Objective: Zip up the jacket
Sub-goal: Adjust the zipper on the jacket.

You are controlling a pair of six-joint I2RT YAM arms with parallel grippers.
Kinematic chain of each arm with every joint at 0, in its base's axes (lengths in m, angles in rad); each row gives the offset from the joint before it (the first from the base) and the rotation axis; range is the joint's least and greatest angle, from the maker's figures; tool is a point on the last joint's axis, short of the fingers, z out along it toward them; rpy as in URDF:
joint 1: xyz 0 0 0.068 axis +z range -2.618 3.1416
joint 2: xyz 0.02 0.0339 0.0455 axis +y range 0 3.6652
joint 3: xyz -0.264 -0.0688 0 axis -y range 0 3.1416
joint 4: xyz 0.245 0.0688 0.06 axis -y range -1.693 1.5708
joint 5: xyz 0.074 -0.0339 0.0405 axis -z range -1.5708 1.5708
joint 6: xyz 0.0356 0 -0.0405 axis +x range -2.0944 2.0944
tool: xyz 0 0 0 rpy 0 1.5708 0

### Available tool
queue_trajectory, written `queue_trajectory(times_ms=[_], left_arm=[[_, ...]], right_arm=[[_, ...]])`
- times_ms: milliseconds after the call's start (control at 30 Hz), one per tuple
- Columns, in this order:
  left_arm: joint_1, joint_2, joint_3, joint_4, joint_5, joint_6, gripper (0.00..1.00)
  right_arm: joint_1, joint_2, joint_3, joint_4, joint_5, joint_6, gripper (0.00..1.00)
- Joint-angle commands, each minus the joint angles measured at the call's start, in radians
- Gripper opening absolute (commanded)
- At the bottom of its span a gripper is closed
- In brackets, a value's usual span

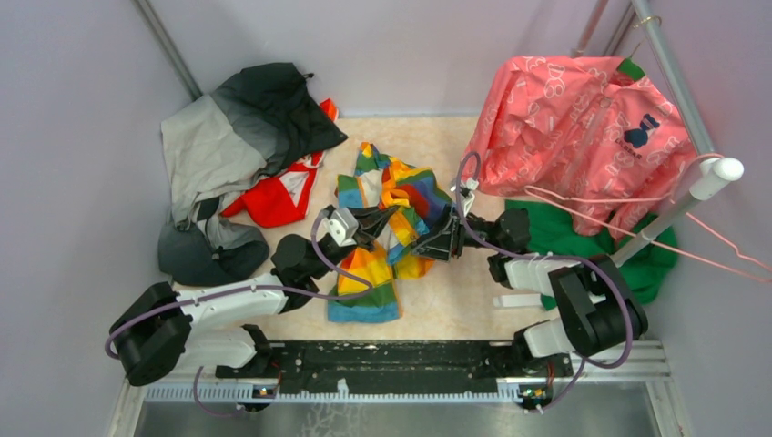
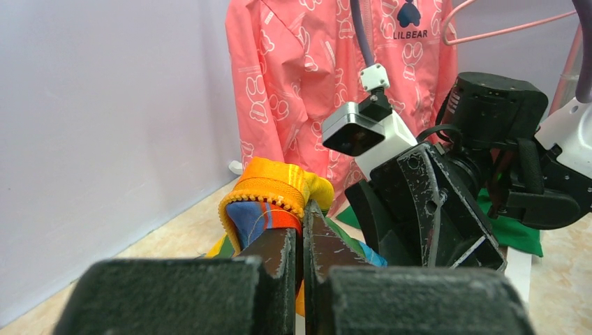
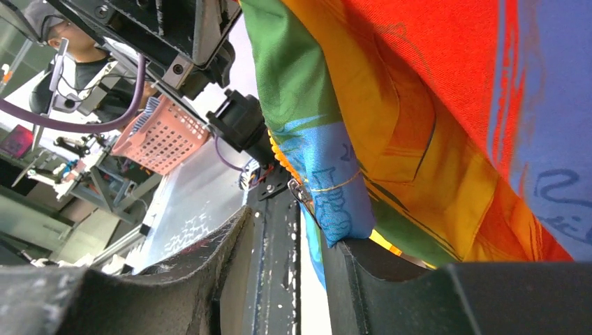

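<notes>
The rainbow-striped jacket (image 1: 369, 273) lies crumpled in the middle of the table, between both arms. My left gripper (image 1: 362, 228) reaches into it from the left. In the left wrist view the left gripper (image 2: 304, 220) is shut on a fold of the jacket (image 2: 269, 188) at its orange zipper edge (image 2: 230, 227). My right gripper (image 1: 435, 238) comes in from the right. In the right wrist view its fingers (image 3: 279, 265) stand a narrow gap apart, and a blue edge of the jacket (image 3: 335, 188) hangs into that gap beside a small metal zipper part (image 3: 297, 190).
A pink patterned garment (image 1: 583, 127) hangs on a rack (image 1: 701, 187) at the back right, above a green cloth (image 1: 573, 237). A grey-and-black jacket (image 1: 232, 146) and a red garment (image 1: 278, 196) lie at the back left. Walls close in on the table.
</notes>
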Motion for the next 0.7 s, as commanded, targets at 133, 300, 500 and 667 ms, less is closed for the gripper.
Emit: queue_trajectory(times_ms=[133,300,500,667], left_arm=[[0.001,-0.017,0.018,0.035,-0.021,-0.029,0.00],[0.008,-0.023,0.020,0.013,-0.042,-0.011,0.00],[0.022,-0.026,0.016,0.002,-0.029,-0.012,0.00],[0.024,-0.017,0.014,0.007,-0.020,-0.017,0.00]], right_arm=[[0.000,-0.012,0.003,0.136,0.012,0.080,0.35],[0.000,-0.045,0.008,0.036,-0.002,0.040,0.35],[-0.003,-0.063,0.010,-0.019,0.001,0.020,0.28],[-0.003,-0.059,0.015,-0.040,0.006,0.021,0.20]])
